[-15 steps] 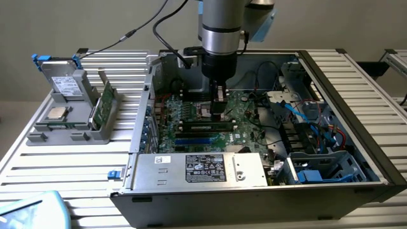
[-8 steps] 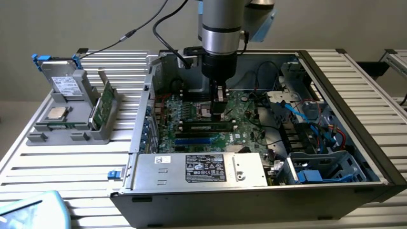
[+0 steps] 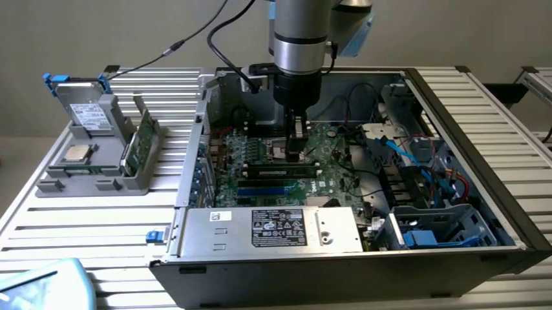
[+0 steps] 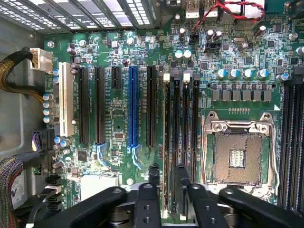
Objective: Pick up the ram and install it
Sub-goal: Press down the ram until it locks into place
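From the exterior view's left: I see the grey holder (image 3: pixel 95 161) on the slatted surface (image 3: pixel 77 219), well apart from the open computer case (image 3: pixel 518 213). Inside, the ram (image 3: pixel 280 172) lies seated in a motherboard (image 4: pixel 118 118) slot. Fingers (image 3: pixel 298 143) stand parted just above its edge, gripping nothing. Cables (image 3: pixel 414 161) crowd the right.

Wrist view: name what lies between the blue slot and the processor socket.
One black slot, then a bank of memory slots, in the wrist view.
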You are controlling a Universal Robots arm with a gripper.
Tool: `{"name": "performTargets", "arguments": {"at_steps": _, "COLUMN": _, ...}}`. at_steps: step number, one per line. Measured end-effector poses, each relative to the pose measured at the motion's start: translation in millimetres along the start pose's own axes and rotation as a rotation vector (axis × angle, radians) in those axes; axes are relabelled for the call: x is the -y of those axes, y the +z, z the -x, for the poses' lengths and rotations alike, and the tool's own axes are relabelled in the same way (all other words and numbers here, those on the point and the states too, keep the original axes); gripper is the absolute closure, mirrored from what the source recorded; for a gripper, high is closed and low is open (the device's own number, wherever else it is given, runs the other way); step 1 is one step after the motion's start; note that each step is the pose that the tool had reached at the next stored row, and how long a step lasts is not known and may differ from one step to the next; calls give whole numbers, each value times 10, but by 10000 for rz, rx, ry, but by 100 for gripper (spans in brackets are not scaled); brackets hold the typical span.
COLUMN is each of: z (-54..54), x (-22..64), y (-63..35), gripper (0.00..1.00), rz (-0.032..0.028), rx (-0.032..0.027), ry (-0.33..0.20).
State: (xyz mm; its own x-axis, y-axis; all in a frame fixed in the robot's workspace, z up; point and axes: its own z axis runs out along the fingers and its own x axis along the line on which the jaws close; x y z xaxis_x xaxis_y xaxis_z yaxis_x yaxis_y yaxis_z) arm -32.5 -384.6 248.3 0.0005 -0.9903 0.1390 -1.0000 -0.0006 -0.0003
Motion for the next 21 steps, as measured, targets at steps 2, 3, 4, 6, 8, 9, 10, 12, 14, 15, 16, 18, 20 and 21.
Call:
{"name": "performTargets", "arguments": {"at_steps": 2, "z": 0, "x": 0, "y": 0, "gripper": 82, "rz": 0, "rx": 0, "ry": 0}}
{"name": "performTargets", "arguments": {"at_steps": 3, "z": 0, "x": 0, "y": 0, "gripper": 82, "rz": 0, "rx": -1, "ry": 0}}
{"name": "performTargets", "arguments": {"at_steps": 4, "z": 0, "x": 0, "y": 0, "gripper": 82, "rz": 0, "rx": 0, "ry": 0}}
{"name": "performTargets", "arguments": {"at_steps": 6, "z": 0, "x": 0, "y": 0, "gripper": 84, "rz": 0, "rx": -1, "ry": 0}}
{"name": "performTargets", "arguments": {"at_steps": 8, "z": 0, "x": 0, "y": 0, "gripper": 89, "rz": 0, "rx": 0, "ry": 0}}
{"name": "performTargets", "arguments": {"at_steps": 9, "z": 0, "x": 0, "y": 0, "gripper": 89, "rz": 0, "rx": -1, "ry": 0}}
{"name": "performTargets", "arguments": {"at_steps": 10, "z": 0, "x": 0, "y": 0, "gripper": 89, "rz": 1, "rx": -2, "ry": 0}}
{"name": "performTargets", "arguments": {"at_steps": 12, "z": -1, "x": 8, "y": 4, "gripper": 89, "rz": 1, "rx": -2, "ry": 0}}
{"name": "performTargets", "arguments": {"at_steps": 14, "z": -13, "x": 20, "y": 9, "gripper": 89, "rz": 1, "rx": -1, "ry": 0}}
{"name": "performTargets", "arguments": {"at_steps": 15, "z": -25, "x": 27, "y": 13, "gripper": 89, "rz": 1, "rx": -2, "ry": 0}}
{"name": "performTargets", "arguments": {"at_steps": 16, "z": -34, "x": 36, "y": 18, "gripper": 89, "rz": 1, "rx": -1, "ry": 1}}
{"name": "performTargets", "arguments": {"at_steps": 18, "z": -53, "x": 64, "y": 30, "gripper": 89, "rz": 0, "rx": -1, "ry": 0}}
{"name": "performTargets", "arguments": {"at_steps": 20, "z": -71, "x": 104, "y": 42, "gripper": 89, "rz": 0, "rx": 0, "ry": 1}}
{"name": "performTargets", "arguments": {"at_steps": 21, "z": -77, "x": 126, "y": 49, "gripper": 89, "rz": 0, "rx": 2, "ry": 0}}
